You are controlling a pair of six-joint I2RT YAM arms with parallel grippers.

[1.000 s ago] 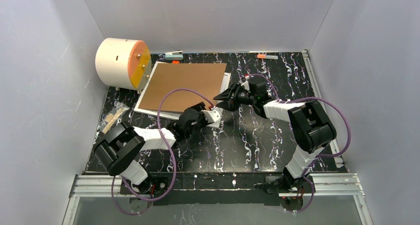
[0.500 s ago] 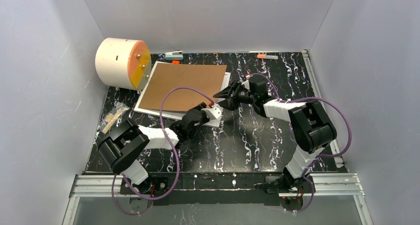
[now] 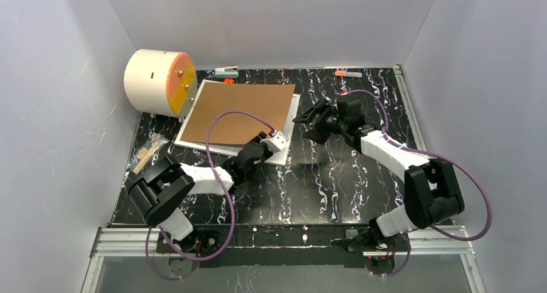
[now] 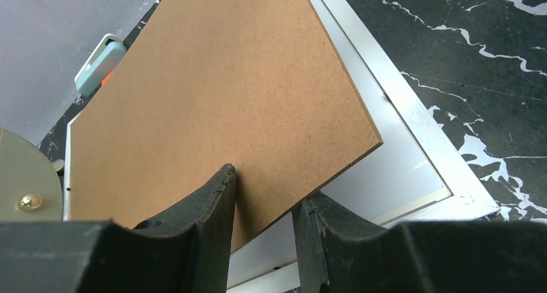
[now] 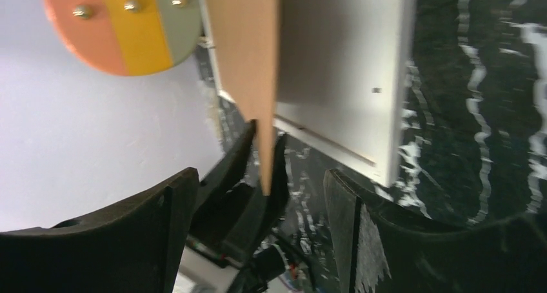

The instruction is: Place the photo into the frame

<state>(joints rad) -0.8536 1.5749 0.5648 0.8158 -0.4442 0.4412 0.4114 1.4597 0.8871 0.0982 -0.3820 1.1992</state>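
The right gripper has swung right, off the one brown board, jaws spread and empty. The left gripper pinches the board's near edge over the one frame lying beneath; the photo is hidden.

Right gripper came off board corner and backed away toward 3 o'clock. Its jaws spread wider, now clear of board. Right elbow swung way out toward 4 o'clock, arm stretched longer. Left gripper crept up toward 1 o'clock. Its jaws narrowed a lot, now pinching board's near edge.
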